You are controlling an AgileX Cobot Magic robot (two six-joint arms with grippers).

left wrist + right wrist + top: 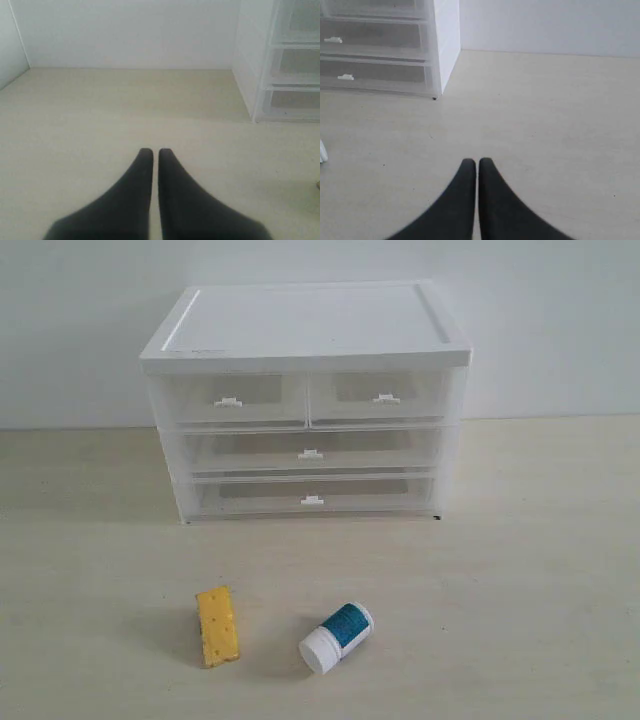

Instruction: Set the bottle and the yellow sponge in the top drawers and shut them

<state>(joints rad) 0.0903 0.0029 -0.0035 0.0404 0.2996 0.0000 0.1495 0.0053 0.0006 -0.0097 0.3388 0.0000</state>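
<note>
No step is complete: bottle (337,637) and yellow sponge (217,625) lie at 6 o'clock of the closed top drawers (306,397); left gripper (155,151) and right gripper (477,161) are fully closed, empty.

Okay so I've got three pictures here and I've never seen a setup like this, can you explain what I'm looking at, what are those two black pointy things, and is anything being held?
This is a two-armed robot at a pale table. One picture comes from a camera off the arms that sees the whole scene. The other two come from small cameras on each arm's wrist, looking along the gripper.

The black pointy shapes are gripper fingers. The left gripper and the right gripper are both shut, with nothing between the fingers, over bare table. Neither arm shows in the overall picture.

On the table stands a white cabinet with translucent drawers: two half-width top drawers side by side, and two full-width ones below. All look closed. In front of it, apart from each other, are a yellow sponge and a small white bottle with a blue-teal label, lying on its side.
</note>
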